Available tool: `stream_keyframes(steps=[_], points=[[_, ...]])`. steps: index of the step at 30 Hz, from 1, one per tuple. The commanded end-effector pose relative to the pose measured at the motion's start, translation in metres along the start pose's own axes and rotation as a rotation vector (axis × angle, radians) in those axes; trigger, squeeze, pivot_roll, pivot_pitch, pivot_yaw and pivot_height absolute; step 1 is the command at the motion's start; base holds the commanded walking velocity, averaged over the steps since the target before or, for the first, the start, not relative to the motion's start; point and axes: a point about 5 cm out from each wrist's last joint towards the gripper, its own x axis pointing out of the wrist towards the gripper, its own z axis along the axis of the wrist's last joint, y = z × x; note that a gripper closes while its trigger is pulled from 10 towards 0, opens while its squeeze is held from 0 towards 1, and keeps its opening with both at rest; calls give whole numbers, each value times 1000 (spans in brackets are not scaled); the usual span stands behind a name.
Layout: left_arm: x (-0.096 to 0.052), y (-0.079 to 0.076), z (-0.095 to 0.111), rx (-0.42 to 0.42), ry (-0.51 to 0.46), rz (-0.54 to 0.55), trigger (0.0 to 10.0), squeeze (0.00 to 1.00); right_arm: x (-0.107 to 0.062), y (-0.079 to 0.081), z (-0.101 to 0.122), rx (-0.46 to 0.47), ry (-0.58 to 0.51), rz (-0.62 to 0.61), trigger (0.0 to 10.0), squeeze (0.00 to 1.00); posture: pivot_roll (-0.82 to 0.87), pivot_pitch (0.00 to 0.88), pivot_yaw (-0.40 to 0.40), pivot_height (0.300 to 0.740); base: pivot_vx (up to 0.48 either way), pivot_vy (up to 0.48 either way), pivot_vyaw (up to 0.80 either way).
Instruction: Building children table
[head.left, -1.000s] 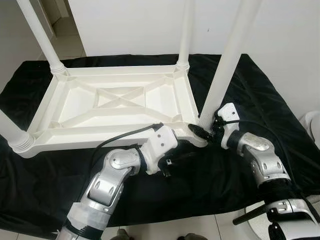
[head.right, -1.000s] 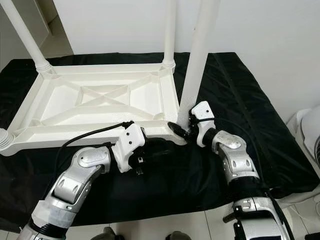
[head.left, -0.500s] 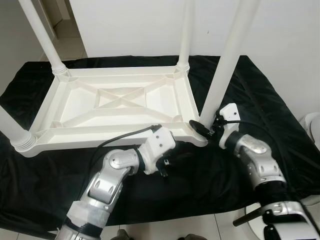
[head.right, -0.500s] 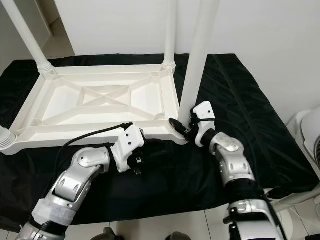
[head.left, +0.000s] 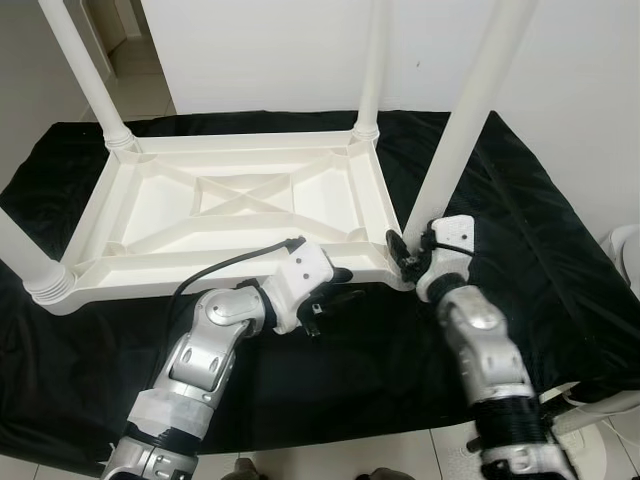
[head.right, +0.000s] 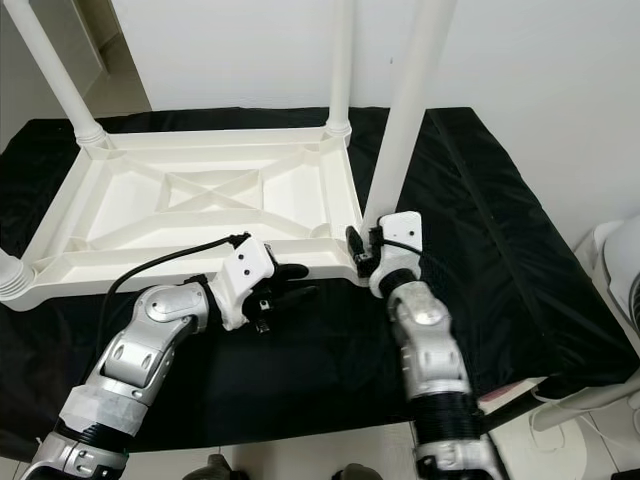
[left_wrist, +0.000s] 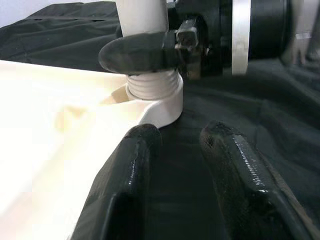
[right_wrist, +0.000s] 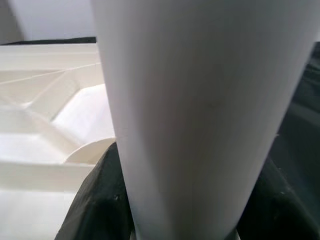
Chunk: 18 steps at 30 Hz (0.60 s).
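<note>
A white children's table (head.left: 200, 265) lies upside down on a black cloth. Three legs stand in its corners: far left (head.left: 85, 70), far right (head.left: 372, 60) and near left (head.left: 20, 250). The fourth white leg (head.left: 460, 130) stands at the near right corner, leaning a little to the right. My right gripper (head.left: 405, 255) is shut on this leg just above its ribbed base (left_wrist: 152, 82); the leg (right_wrist: 200, 115) sits between the black fingers (right_wrist: 100, 200). My left gripper (head.left: 335, 285) is open and holds nothing, low over the cloth at the table's front rim, just left of that corner.
The black cloth (head.left: 520, 220) covers the whole work surface, with bare cloth to the right of the table and along its front. A white wall stands behind. A white rounded object (head.right: 615, 270) stands off the right edge. Pale tiled floor lies below the front edge.
My right forearm has swung in under the leg while keeping its grip at the base, and the leg leans slightly more to the right. My left gripper has drawn up closer to the table's front rim.
</note>
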Motion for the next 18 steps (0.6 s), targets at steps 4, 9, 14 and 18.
stream_keyframes(steps=[4, 9, 14, 18], points=[[-2, 12, -3, 5, 15, 196, 10000, 0, -8, 6, -12, 46, 47, -107, 10000, 0, -131, 20, 35, 740, 0, 0, 0], [-3, 14, -3, 12, 13, 194, 10000, 0, -9, 19, -10, 67, 36, -39, 10000, 0, -134, 26, 43, 740, 0, 0, 0], [-4, 14, -2, 12, 7, 190, 10000, 0, -12, 11, -12, 70, 51, -39, 10000, 1000, -131, 22, 44, 740, 0, 0, 0], [-3, 12, 1, 9, -19, 177, 10000, 0, -14, -1, -10, 51, 53, -9, 10000, 1000, -131, 18, 46, 740, 0, 0, 0]])
